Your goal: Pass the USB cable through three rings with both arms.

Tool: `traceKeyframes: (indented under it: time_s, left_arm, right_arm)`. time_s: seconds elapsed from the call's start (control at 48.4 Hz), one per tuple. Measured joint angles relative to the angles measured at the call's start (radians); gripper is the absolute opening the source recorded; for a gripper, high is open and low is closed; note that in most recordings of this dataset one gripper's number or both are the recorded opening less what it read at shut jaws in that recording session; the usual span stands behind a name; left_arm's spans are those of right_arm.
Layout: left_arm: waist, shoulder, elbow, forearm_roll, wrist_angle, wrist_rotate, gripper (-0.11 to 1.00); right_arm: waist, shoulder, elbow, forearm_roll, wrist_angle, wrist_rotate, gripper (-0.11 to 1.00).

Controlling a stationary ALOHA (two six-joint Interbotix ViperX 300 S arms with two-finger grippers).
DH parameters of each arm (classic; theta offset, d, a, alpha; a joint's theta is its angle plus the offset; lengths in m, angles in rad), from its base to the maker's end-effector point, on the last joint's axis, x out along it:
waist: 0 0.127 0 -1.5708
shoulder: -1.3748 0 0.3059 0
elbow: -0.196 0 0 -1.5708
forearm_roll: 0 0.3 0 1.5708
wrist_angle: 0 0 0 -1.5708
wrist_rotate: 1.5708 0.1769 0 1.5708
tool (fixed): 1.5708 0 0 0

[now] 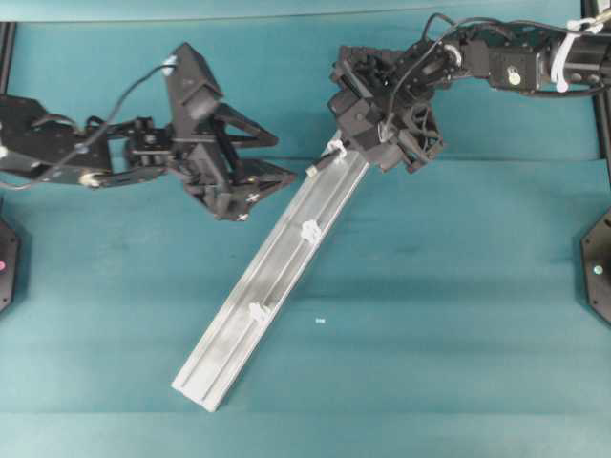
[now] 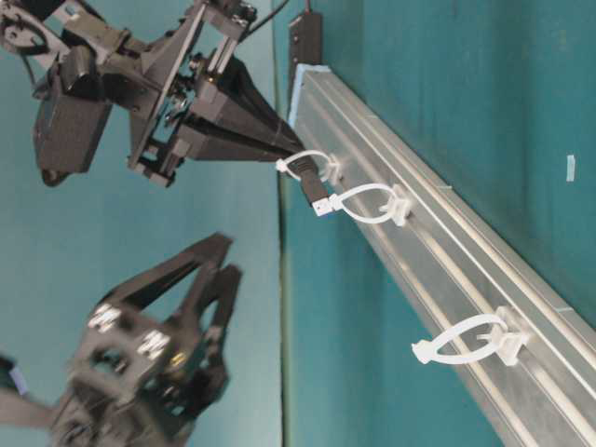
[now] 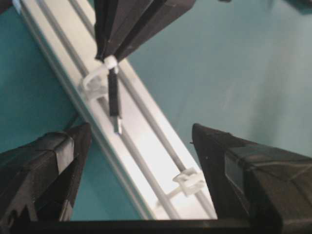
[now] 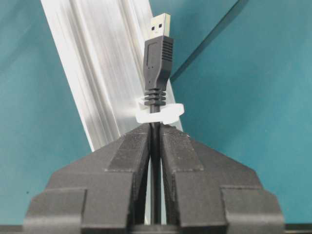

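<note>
Left to right: left pincer [image 1: 250, 162] spread wide and empty beside the aluminium rail [image 1: 239, 329]; USB cable [image 4: 157, 58] plug pushed through the first ring [image 4: 158, 113], short of the second ring [image 2: 371, 204]; right pincer [image 4: 156, 134] clamped on the cord behind that ring. Risk: the plug may droop and miss the second ring if the left grabs off-centre.

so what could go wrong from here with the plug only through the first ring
1. The right gripper pinches the cable just behind the first ring, jaws against the loop; pushing further may bend the ring instead of feeding the cable.
2. The plug hangs free and off line from the second ring, so it may miss it.
3. The left gripper is open and holds nothing; a poor grab may pull the plug back out.
</note>
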Motion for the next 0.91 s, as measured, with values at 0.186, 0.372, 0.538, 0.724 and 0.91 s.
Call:
traceKeyframes:
  time_s: [0.186, 0.372, 0.538, 0.724, 0.91]
  left_arm:
    - [0.018, 0.098, -0.044, 0.002, -0.021, 0.000, 0.90]
    - [0.031, 0.183, -0.097, 0.000, -0.044, -0.002, 0.89]
    - [0.031, 0.239, -0.144, 0.002, -0.046, -0.003, 0.89]
    - [0.031, 0.296, -0.173, 0.002, -0.048, -0.008, 0.89]
    - [0.035, 0.331, -0.206, 0.000, -0.051, -0.009, 0.89]
  right_arm:
    - [0.000, 0.000, 0.000, 0.002, -0.003, 0.002, 0.12]
    - [0.000, 0.000, 0.000, 0.002, -0.009, 0.000, 0.12]
    - [0.000, 0.000, 0.000, 0.002, -0.012, 0.002, 0.12]
    - [0.000, 0.000, 0.000, 0.002, -0.012, 0.002, 0.12]
    - [-0.002, -0.002, 0.000, 0.002, -0.012, 0.002, 0.12]
